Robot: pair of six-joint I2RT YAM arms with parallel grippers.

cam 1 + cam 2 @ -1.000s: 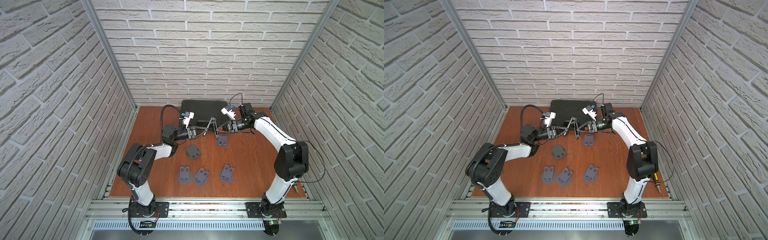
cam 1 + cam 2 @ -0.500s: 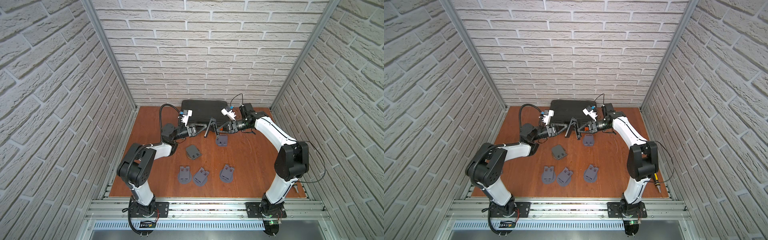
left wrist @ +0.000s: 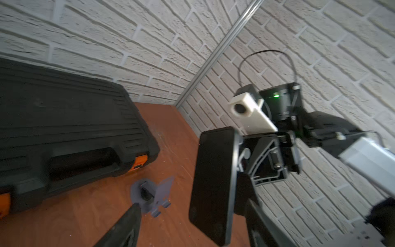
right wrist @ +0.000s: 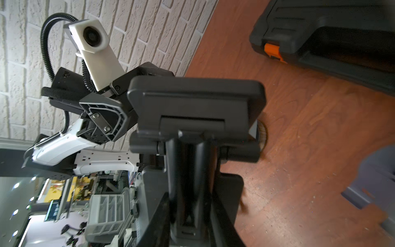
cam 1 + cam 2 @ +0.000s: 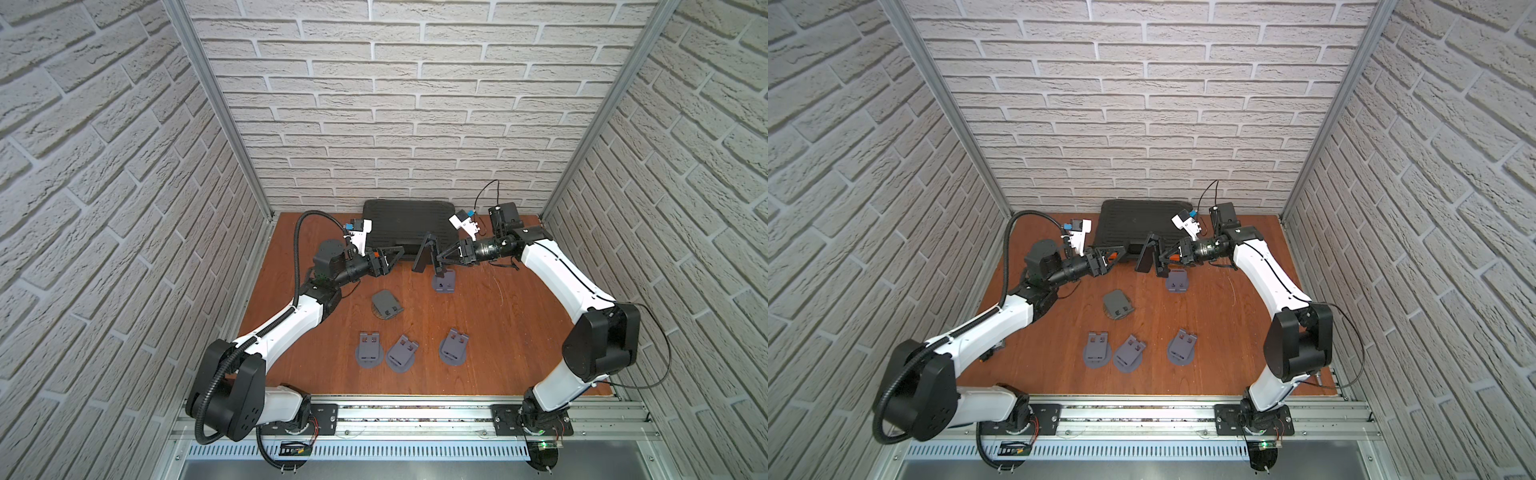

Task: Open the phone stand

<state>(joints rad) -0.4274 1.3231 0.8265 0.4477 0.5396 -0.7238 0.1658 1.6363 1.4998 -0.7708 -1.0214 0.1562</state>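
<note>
Phone stand (image 5: 424, 258), black, half unfolded, pinched by right fingers (image 5: 449, 252); left fingers (image 5: 390, 249) spread, empty

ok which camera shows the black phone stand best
Right wrist view: the phone stand fills the frame, plate, hinge and leg close up. Left wrist shows its flat face, blurred. Both top views show it small, in the right gripper.

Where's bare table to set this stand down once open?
Widest bare wood: between the front-right grey stand and the right arm. A narrower strip along the front rail. Crowded by the tool case, where left gripper and right gripper are.
</note>
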